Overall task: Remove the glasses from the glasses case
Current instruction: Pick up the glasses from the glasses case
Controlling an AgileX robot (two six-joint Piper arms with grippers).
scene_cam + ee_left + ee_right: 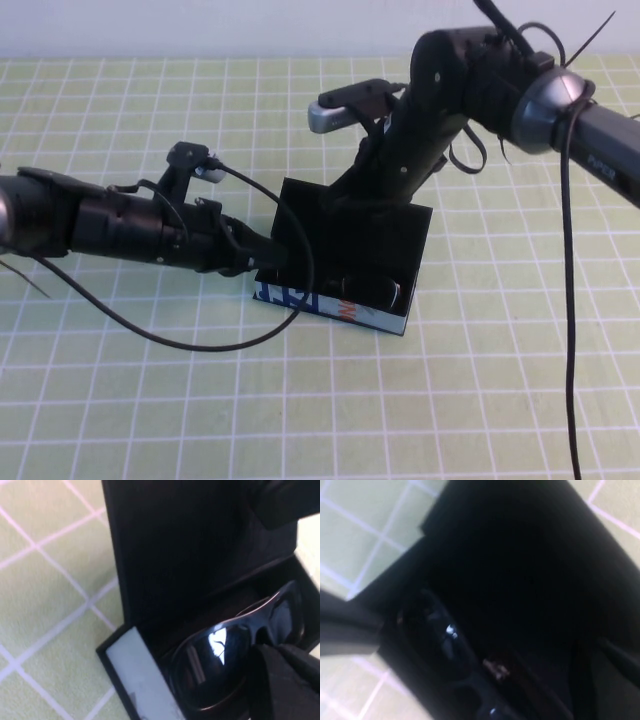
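Glasses (220, 665) lie inside the open glasses case (330, 305) at mid-table, where the right gripper (358, 213) reaches in from the far side, clenched, while the left gripper (262, 255) touches the case's left wall, closed, though whether it grips anything is unclear.

The surface (150, 400) is covered by a pale yellow-green mat ruled with white lines into a grid of squares. Near its middle, directly on the mat, stands the glasses case (375, 245), a black rectangular box with its hinged lid raised along the far edge. Its front side, facing the robot, is pale with blue and orange print. A thin black cable (150, 330) loops from the left arm across the case's left end and back to the arm.
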